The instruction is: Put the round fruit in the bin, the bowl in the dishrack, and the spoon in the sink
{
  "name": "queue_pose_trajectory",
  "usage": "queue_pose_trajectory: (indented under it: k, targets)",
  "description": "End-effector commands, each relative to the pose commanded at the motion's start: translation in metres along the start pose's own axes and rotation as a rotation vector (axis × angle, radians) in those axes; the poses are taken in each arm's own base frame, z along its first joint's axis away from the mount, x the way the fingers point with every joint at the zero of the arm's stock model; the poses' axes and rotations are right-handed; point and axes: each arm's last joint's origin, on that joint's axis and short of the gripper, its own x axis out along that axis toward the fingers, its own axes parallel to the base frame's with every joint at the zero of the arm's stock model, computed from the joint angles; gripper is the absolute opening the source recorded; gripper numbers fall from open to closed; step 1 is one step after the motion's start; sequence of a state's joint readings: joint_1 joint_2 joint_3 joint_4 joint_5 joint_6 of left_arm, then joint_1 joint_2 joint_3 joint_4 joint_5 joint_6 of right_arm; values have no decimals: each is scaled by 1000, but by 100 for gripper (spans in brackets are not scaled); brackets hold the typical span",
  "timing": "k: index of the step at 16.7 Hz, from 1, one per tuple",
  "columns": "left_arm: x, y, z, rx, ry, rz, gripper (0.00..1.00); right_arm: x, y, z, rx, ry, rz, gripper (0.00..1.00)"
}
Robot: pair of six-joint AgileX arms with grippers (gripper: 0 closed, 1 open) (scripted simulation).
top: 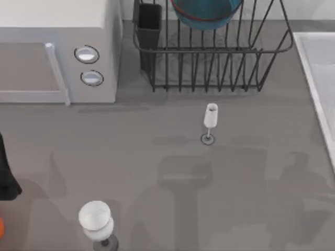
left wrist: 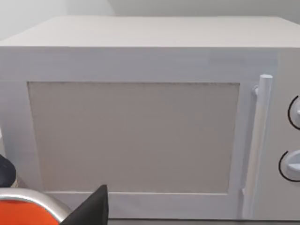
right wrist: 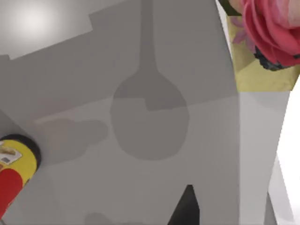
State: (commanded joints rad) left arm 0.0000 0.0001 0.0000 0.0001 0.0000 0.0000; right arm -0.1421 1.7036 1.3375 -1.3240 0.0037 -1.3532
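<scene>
- The bowl (top: 205, 13) sits in the dishrack (top: 220, 63) at the table's back.
- The sink (top: 320, 78) lies along the right edge.
- The left arm (top: 6, 178) is at the left edge, facing the microwave (left wrist: 140, 122).
- I cannot tell how either gripper's jaws stand.

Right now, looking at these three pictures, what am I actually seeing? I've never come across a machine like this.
This is a simulated two-armed robot at a grey table. One picture looks down from above; the other two come from cameras on each arm's wrist. From above you see a white microwave, a dark wire dishrack with the blue bowl already in it, a corner of the pale sink, and two white stemmed glasses, one small, one large. The left wrist camera faces the microwave door. The right wrist camera looks down at shadowed surfaces and a red-and-yellow object I cannot identify.
</scene>
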Motion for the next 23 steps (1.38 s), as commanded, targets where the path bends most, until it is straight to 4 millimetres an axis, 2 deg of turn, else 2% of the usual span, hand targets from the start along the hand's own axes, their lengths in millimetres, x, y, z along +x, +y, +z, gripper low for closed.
queue_pose_trajectory:
  k: [3,7,9,11,14,17,23]
  targets:
    - [0,0,0,0,0,0,100,-17,-54,13,-11,0,-9,0]
    - [0,0,0,0,0,0,100,-40,-124,30,-14,-21,-110,0]
    - [0,0,0,0,0,0,100,-40,-151,36,-9,-30,-148,0]
    - [0,0,0,0,0,0,100,-32,-171,41,-2,-33,-161,0]
    - [0,0,0,0,0,0,100,-12,-190,46,9,-31,-147,0]
    - [0,0,0,0,0,0,100,4,-199,49,24,-26,-123,0]
    - [0,0,0,0,0,0,100,10,-201,49,30,-24,-113,0]
